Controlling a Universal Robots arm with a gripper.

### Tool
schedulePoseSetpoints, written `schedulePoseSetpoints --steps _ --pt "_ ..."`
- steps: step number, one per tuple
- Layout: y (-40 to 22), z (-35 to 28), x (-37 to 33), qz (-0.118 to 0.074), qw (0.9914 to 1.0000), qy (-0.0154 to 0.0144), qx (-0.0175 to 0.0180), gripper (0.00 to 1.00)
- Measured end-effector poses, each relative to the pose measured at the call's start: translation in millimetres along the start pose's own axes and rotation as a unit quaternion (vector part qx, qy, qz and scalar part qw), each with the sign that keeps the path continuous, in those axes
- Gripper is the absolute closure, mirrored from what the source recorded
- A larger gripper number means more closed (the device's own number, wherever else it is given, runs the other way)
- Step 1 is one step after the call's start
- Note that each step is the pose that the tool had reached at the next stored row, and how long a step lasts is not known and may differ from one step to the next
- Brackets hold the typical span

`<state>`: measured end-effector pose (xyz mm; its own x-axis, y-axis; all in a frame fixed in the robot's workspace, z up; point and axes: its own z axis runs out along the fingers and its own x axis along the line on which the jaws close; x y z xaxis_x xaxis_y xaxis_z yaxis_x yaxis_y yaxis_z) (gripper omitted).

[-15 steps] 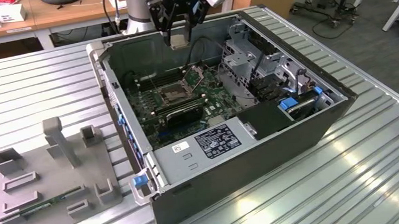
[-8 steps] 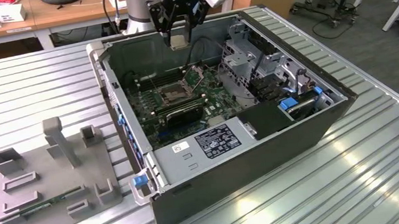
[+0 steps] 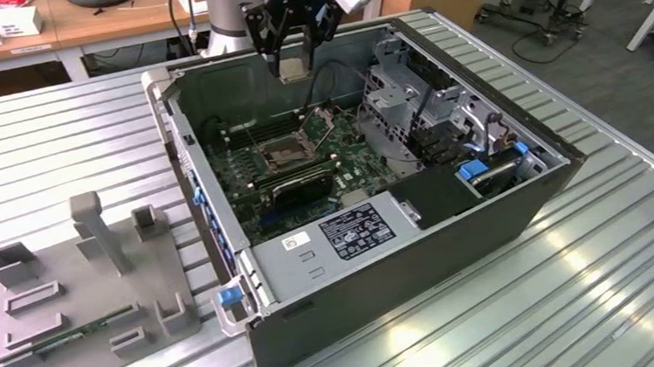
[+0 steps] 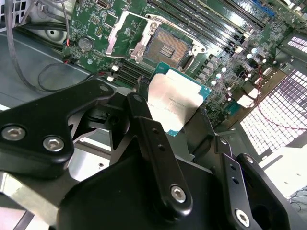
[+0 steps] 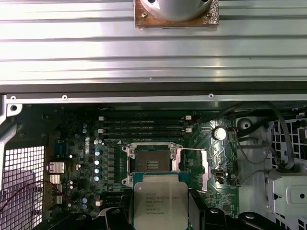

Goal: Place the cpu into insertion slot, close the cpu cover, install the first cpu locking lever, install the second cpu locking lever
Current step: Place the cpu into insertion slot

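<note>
My gripper (image 3: 292,62) hangs above the open computer case, shut on the cpu (image 3: 291,69), a small square chip with a silver-grey top. In both wrist views the cpu (image 4: 175,101) (image 5: 160,203) sits between the black fingers (image 4: 152,139), held by its edges. Below it the insertion slot (image 3: 282,156) (image 4: 169,48) (image 5: 151,164) lies bare on the green board, dark with a silvery rim. The cpu cover (image 4: 123,36) (image 5: 207,167) is swung open to one side of the slot. The cpu is apart from the slot, well above it.
Black memory slots (image 5: 144,125) run beside the slot. A metal drive cage (image 3: 415,106) and cables fill the case's side toward the exterior view's right. A grey fixture (image 3: 79,291) with upright posts stands on the ribbed metal table (image 3: 524,308) at the exterior view's left.
</note>
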<state>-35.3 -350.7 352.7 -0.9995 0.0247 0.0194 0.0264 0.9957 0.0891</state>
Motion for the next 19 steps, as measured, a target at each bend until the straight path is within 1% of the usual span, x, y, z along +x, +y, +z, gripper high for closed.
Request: schedulePoseSetpoints --steps 6,14,19 --pt "0.0 0.7 0.0 0.0 1.0 0.0 -0.0001 0.46" --pt "-0.5 5.7 -0.1 0.0 1.0 0.0 -0.0001 0.46" --pt "-0.6 6.8 -0.1 0.0 1.0 0.0 -0.0001 0.46"
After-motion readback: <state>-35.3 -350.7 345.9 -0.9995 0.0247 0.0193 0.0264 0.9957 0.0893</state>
